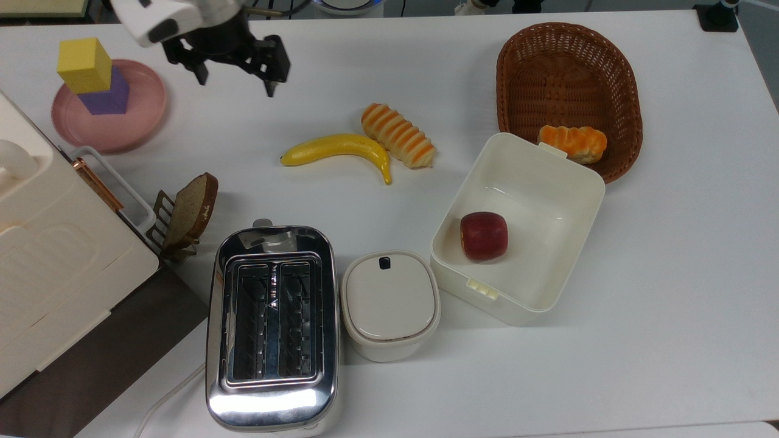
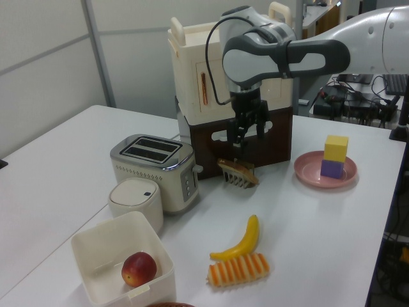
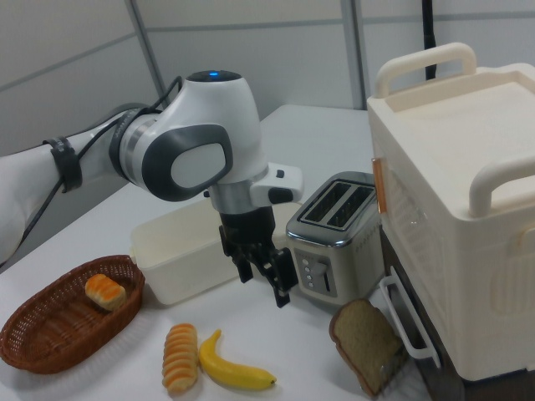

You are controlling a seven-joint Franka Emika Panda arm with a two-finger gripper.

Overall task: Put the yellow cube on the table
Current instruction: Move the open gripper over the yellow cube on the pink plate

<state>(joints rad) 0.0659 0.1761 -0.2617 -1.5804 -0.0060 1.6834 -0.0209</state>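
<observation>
Currently gripper [image 1: 234, 76] hangs spread and empty over the table [image 1: 669, 274]. Yellow cube [image 1: 84, 65] sits atop purple cube [image 1: 109, 94] on pink plate [image 1: 143, 115], at nine o'clock from the gripper in the top view. Advice: descend squarely over the cube, lift straight, avoid toppling the purple one. Cream appliance [image 1: 55, 261] stands just beside the plate; banana [image 1: 338, 149] well apart.

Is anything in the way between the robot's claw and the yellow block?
Nothing visible. In the top view, bare table lies between the open gripper and the yellow cube, which sits atop the purple cube on the pink plate.
</observation>
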